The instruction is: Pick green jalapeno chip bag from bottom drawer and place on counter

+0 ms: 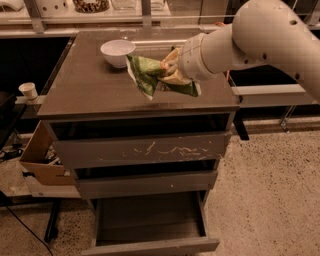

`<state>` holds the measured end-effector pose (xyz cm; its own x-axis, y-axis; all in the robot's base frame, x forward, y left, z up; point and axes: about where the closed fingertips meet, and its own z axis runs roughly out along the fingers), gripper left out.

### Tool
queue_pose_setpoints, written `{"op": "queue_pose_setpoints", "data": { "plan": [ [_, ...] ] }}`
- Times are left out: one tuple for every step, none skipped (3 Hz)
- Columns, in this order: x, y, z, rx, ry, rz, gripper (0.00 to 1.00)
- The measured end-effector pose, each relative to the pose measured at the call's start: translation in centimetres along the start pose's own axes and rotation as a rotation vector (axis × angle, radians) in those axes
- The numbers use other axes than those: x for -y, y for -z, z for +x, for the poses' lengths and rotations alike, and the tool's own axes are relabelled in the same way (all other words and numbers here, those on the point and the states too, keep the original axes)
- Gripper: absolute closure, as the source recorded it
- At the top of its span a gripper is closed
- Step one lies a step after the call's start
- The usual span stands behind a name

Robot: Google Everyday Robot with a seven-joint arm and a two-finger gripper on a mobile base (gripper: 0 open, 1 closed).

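The green jalapeno chip bag (pixel 146 75) is crinkled and shiny. My gripper (pixel 167 70) is shut on it and holds it over the right half of the counter (pixel 80 90), clearly above the surface. The white arm reaches in from the upper right. The bottom drawer (pixel 150 222) is pulled out at the bottom of the cabinet, and its dark floor is bare.
A white bowl (pixel 117 52) stands on the counter's far side, left of the bag. A taller drawer front with white scratches (pixel 145 150) sits below the counter. A cardboard box (pixel 40 157) and a paper cup (pixel 28 90) are at the left. A pale ledge (pixel 75 15) runs behind.
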<state>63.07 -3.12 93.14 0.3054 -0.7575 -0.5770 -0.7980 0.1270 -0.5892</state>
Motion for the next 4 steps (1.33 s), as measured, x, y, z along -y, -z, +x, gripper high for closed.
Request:
{"op": "queue_pose_setpoints", "data": {
  "plan": [
    [0.8, -2.1, 0.5, -0.004, 0.012, -0.01, 1.0],
    [1.6, -3.8, 1.1, -0.007, 0.01, -0.017, 1.0],
    [2.3, -5.4, 1.9, -0.016, 0.006, -0.026, 1.0],
    [2.5, -9.1, 4.2, -0.043, -0.016, -0.06, 1.0]
  ]
}}
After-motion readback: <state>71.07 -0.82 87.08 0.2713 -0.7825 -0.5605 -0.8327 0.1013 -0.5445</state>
